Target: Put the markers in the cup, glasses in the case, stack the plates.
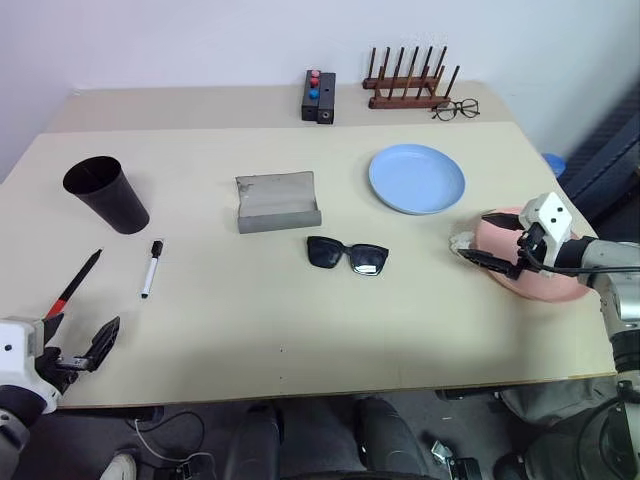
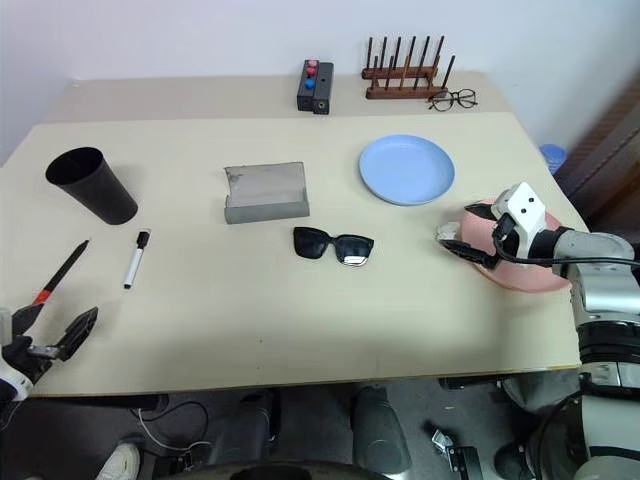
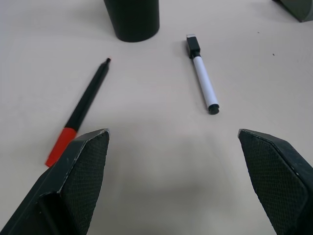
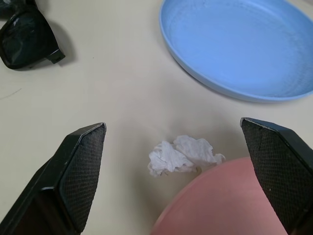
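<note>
Cup: tall black tapered tumbler (image 1: 107, 194), standing upright with its wider rim up at the far left of the pale beige surface (image 1: 250, 320).
Markers: slim red pen with a long black end (image 1: 75, 283) and slim white pen with a black cap (image 1: 151, 268) — both lying flat, apart from each other, just nearer than the cup.
Case: grey felt-like rectangular hinged case (image 1: 277, 203), lying open near the middle of the surface.
Glasses: black sunglasses with dark lenses and a thick frame (image 1: 347, 255), resting just in front of the case, not touching it.
Plates: round shallow light blue plate (image 1: 416, 178) beyond and right of the sunglasses; round pink plate (image 1: 545, 283) at the right edge, close to the blue one.
Tissue: small crumpled white scrap (image 4: 182, 153) touching the pink plate's rim.
Left end effector (image 1: 76, 347): fingers spread wide, empty — low at the near left edge, by the red pen's red end.
Right end effector (image 1: 492, 248): fingers spread wide, empty, over the pink plate's inner rim.
</note>
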